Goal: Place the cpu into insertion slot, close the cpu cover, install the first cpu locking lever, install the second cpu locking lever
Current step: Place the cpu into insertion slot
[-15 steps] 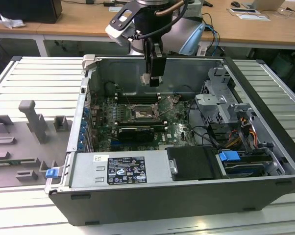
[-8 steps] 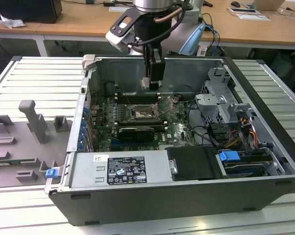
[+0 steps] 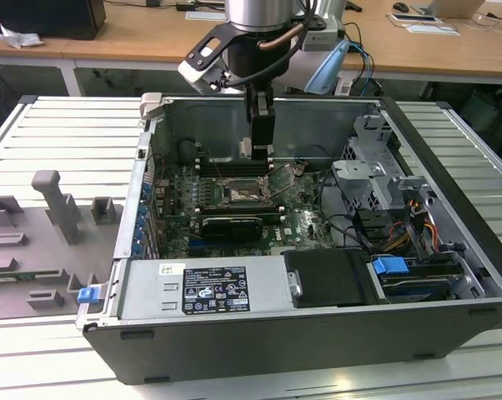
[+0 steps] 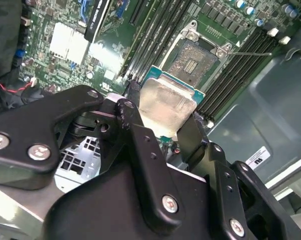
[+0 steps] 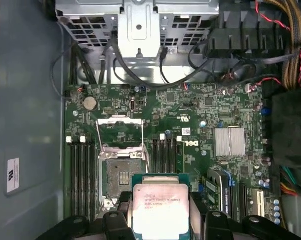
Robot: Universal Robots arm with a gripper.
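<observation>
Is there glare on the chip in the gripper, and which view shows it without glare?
In the second wrist view glare washes the top of the cpu pale in the gripper; in the first wrist view the cpu is evenly lit, with no hot spot.

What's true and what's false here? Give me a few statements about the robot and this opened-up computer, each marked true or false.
1. The gripper is clamped on the cpu. True.
2. The cpu already sits in the insertion slot. False: the slot is bare, its dark centre showing, and the cpu is held apart from it.
3. The cpu cover is shut over the slot. False: the cover is swung open on its hinge.
4. The green motherboard lies inside an open computer case. True.
5. The cpu's silver metal face shows in both wrist views. True.
</observation>
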